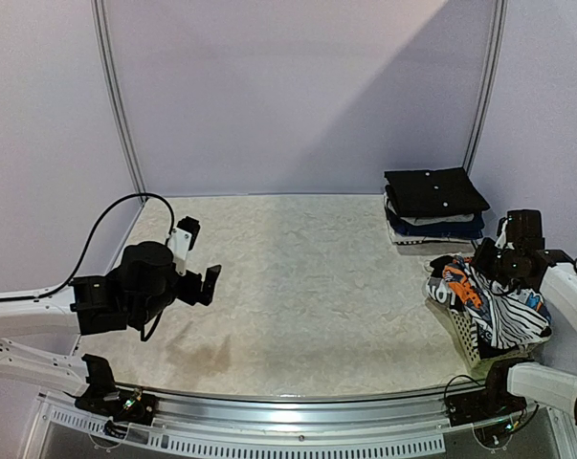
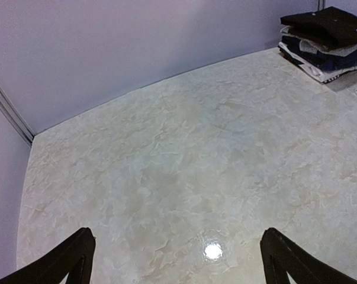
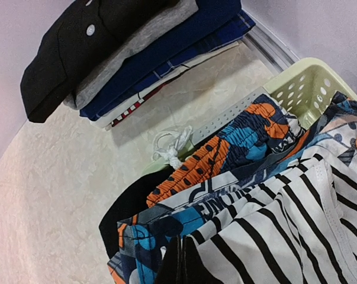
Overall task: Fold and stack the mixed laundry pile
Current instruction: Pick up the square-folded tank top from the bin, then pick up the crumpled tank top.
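The mixed laundry pile sits in a pale lattice basket point(image 1: 465, 337) at the right edge of the table. On top lies a white garment with black stripes point(image 3: 296, 231) point(image 1: 510, 317). Beside it is an orange, blue and black print garment point(image 3: 243, 142) point(image 1: 457, 285), and a black cloth point(image 3: 128, 207) hangs over the rim. My right gripper point(image 3: 190, 251) point(image 1: 503, 271) is down in the pile, its jaws pressed together where the striped folds gather at the print's edge. My left gripper point(image 1: 198, 258) point(image 2: 178, 236) hovers wide open above bare table at the left, holding nothing.
A neat stack of folded clothes point(image 1: 433, 203) point(image 3: 125, 53) point(image 2: 326, 35), black on top, stands at the back right just behind the basket point(image 3: 308, 83). A white drawstring point(image 3: 172, 148) lies over the basket rim. Walls close the table at back and sides.
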`<state>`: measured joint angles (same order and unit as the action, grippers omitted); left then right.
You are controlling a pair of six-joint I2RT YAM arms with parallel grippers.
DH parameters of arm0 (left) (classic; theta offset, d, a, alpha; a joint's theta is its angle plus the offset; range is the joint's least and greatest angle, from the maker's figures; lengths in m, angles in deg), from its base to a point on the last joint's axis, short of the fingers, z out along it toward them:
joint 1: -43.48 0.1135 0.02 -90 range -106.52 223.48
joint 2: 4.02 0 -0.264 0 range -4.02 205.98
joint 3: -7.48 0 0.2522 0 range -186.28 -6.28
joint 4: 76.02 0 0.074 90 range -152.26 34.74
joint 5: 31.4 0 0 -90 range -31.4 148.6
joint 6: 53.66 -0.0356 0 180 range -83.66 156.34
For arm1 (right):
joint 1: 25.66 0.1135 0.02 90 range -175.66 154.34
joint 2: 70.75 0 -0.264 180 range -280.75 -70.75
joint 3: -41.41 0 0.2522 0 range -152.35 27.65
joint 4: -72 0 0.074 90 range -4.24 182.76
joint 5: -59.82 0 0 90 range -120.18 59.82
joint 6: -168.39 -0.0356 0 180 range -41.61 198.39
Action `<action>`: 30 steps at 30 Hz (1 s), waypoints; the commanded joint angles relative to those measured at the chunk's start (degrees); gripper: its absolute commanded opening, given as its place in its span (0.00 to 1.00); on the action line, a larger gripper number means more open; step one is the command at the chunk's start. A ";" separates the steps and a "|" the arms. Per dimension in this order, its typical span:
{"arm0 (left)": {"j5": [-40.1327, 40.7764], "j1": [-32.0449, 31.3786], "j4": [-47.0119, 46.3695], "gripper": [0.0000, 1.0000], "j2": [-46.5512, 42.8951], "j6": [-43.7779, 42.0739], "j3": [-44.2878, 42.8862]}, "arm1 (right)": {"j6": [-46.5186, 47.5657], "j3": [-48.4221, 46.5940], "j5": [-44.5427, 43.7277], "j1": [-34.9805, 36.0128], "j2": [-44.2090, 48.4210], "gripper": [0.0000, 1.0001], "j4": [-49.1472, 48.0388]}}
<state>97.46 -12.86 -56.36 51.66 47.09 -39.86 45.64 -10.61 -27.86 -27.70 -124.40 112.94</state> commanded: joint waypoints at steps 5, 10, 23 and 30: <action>-0.30 0.70 0.31 1.00 -0.78 0.17 0.76 | 0.90 -11.22 6.68 -0.24 1.47 0.00 2.83; -0.70 0.70 0.28 1.00 -1.09 0.36 0.91 | 1.41 -18.25 7.26 0.44 1.34 0.00 5.26; -0.86 0.70 -0.10 1.00 -1.13 0.00 0.78 | 5.53 -41.53 7.90 20.52 -4.81 0.00 6.69; -10.12 0.70 -4.23 0.99 -3.42 -1.93 2.07 | 9.52 -59.39 1.90 37.14 -18.61 0.00 8.06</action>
<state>94.77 -12.86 -56.76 49.95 46.87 -39.36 52.17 -64.31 -22.22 4.69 -137.63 120.52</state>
